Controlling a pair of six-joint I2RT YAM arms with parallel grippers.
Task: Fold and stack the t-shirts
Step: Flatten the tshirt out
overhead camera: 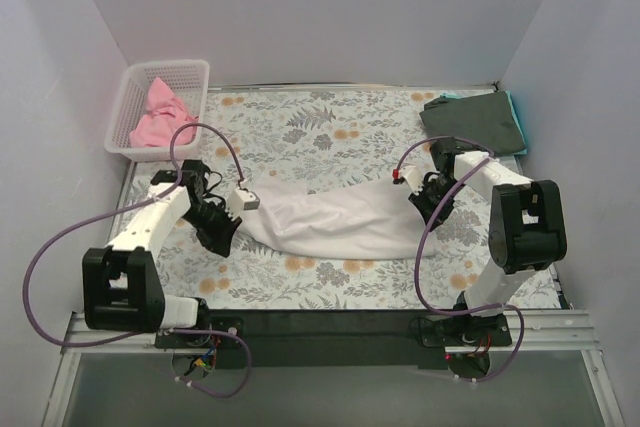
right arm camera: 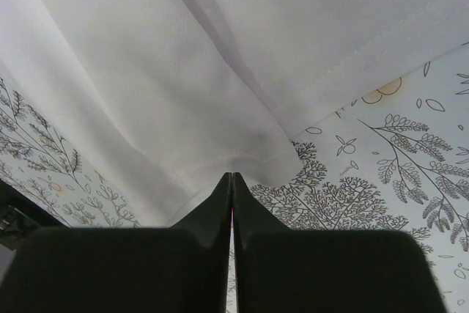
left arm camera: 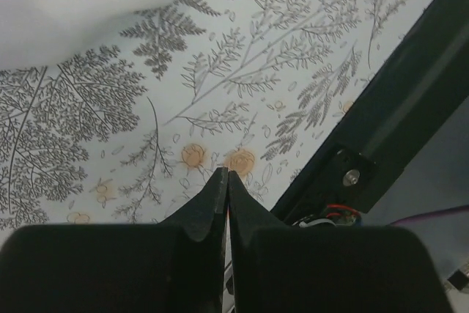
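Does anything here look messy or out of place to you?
Yes. The white t-shirt lies bunched in a long, sagging strip across the floral cloth, not flat. The pink t-shirt sits crumpled in the basket, while the dark t-shirt looks neatly folded.

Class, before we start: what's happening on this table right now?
Two robot arms flank a large white cloth t-shirt stretched across the floral-patterned table cloth. The left gripper and right gripper sit shut at its two ends. A crumpled pink shirt waits in the white plastic lattice basket, and a dark grey-green shirt lies folded far right.
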